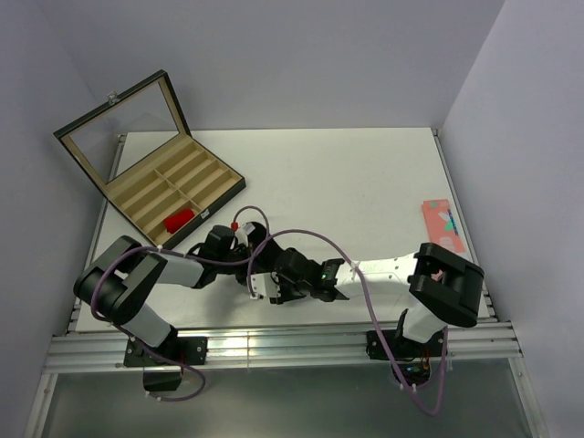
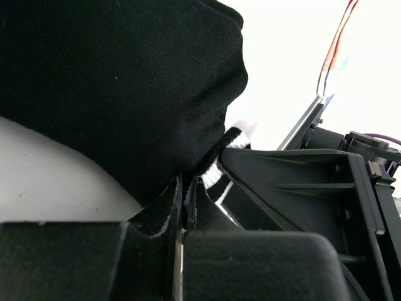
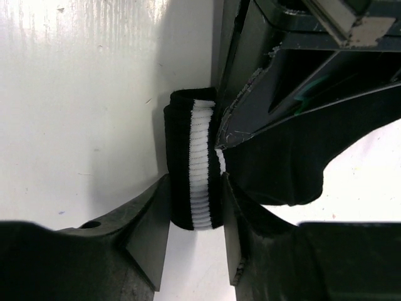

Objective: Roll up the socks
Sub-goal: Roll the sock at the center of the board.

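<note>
Both arms meet over the near middle of the bench [image 1: 365, 182]. The left gripper [image 2: 183, 202] is clenched on a thin fold of the black sock [image 2: 125, 81]. Its two fingers sit almost together with dark fabric pinched in the slit between them. From that pinch the body of the sock bulges up and away, filling most of the left wrist view and resting on the white surface. The white stripes show just beside the left gripper's tips, on the side facing the other arm. The right gripper [image 3: 195, 213] is around the striped cuff [image 3: 191, 157], not yet closed on it. The cuff stands as a narrow upright band between the fingers, black-white-black, with a pad beside each flank. The jaws are part open. The left gripper's body crowds in immediately above and to the right of the cuff in the right wrist view, and the two tips are very close together. In the overhead view the black sock is partly hidden under the two grippers. The red sock [image 1: 179, 220] lies well away from both grippers, beyond the left arm. It sits in a near compartment of an open, glass-lidded case [image 1: 137, 196]. A pink sock [image 1: 443, 225] lies flat well apart, beyond the right arm's elbow near the bench edge.
</note>
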Action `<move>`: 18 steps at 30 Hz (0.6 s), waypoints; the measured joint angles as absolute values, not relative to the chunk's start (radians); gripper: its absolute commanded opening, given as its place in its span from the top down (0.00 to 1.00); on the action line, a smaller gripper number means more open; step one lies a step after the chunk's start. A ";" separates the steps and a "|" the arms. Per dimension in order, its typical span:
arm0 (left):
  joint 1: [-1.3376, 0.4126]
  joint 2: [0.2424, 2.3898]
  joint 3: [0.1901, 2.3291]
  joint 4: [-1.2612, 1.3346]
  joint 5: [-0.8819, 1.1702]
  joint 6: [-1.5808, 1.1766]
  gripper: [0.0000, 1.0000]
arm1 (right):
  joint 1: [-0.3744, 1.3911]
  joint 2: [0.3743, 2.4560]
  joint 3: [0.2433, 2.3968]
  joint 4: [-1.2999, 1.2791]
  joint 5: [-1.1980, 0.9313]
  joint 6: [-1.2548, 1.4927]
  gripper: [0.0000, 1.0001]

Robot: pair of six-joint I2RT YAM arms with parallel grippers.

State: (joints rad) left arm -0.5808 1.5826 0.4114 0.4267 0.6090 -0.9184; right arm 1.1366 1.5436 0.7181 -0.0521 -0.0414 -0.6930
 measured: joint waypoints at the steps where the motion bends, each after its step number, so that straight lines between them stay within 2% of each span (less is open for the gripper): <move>1: -0.583 1.583 0.411 0.428 0.609 -0.918 1.00 | 1.137 1.544 0.719 -0.053 -0.042 -0.693 0.61; 7: -0.622 1.583 0.411 0.439 0.601 -0.923 1.00 | 1.137 1.522 0.720 -0.108 -0.054 -0.685 0.64; 18: -0.809 1.607 0.413 0.518 0.513 -1.040 1.00 | 1.137 1.354 0.720 -0.363 -0.178 -0.621 0.66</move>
State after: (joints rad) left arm -0.8093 1.6070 0.4126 0.5179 0.5129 -1.0401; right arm 1.1374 1.3537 0.7200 -0.3634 -0.1783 -0.6212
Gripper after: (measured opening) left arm 0.043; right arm 0.349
